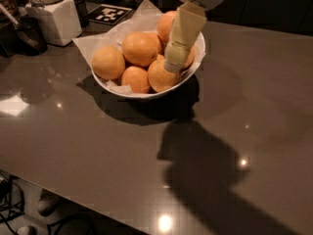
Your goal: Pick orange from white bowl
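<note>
The white bowl stands on the dark grey table at upper centre, lined with crinkled white paper. It holds several oranges. The largest orange lies at the middle of the pile. Others lie at the left, front, front right and back. My gripper, cream-coloured under a white wrist, hangs tilted over the bowl's right side. Its tip is just above the front right orange. It covers most of another orange by the right rim.
A white square canister with a lid stands at the back left, a dark mug beside it. A black-and-white marker tag lies behind the bowl. The table's front edge runs diagonally at lower left, with floor and cables below.
</note>
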Available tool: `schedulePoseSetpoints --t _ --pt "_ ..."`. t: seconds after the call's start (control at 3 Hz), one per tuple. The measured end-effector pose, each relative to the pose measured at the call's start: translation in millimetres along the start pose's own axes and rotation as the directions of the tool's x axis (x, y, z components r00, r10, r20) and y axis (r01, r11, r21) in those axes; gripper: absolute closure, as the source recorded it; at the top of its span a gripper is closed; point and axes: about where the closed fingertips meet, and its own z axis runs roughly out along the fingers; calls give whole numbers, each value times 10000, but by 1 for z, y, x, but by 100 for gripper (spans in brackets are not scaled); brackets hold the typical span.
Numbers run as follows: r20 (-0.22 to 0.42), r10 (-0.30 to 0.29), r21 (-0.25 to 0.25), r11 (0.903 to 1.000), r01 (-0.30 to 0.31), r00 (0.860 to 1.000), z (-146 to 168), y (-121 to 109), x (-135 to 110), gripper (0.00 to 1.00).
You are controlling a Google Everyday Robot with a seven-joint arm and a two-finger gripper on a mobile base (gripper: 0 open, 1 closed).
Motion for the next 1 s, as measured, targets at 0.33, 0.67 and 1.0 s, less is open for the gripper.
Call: schedulePoseSetpoints --t 0.33,0.67,1.0 --pt "146 59 -556 9984 -51 9999 19 -14 -32 0" --pt "273 58 -931 9957 -32 9996 35 -22 -55 10" --pt "374 19 -1162 9932 25 9993 47 -28 -73 24"
